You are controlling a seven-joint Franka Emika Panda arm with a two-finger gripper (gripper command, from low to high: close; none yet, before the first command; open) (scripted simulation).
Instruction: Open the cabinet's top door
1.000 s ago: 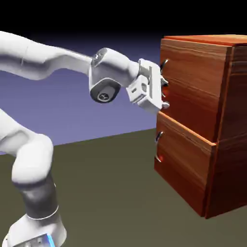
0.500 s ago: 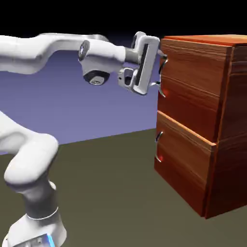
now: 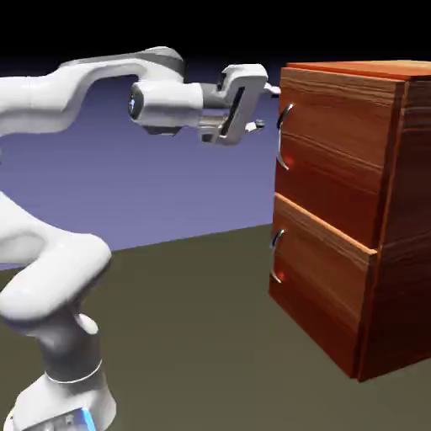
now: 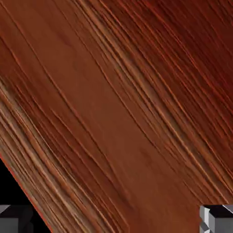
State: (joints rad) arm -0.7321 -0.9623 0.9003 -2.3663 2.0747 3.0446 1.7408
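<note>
The cabinet is a reddish-brown wood-grain box on the exterior view's right. Its top door looks shut, with a curved silver handle at its left edge. My gripper is open and holds nothing. It hovers just left of the door's upper left corner, above the handle and apart from it. In the hand view, wood grain of the cabinet fills the picture. Two grey fingertips show at the bottom corners with nothing between them.
The lower front carries its own silver handle, and its top edge stands slightly proud of the upper front. The dark olive table stretches left of the cabinet. The arm's base stands at the lower left.
The hand has risen from beside the top door's lower part to its upper corner, and has drawn back a little to the left, away from the handle. The jaws have stayed open.
</note>
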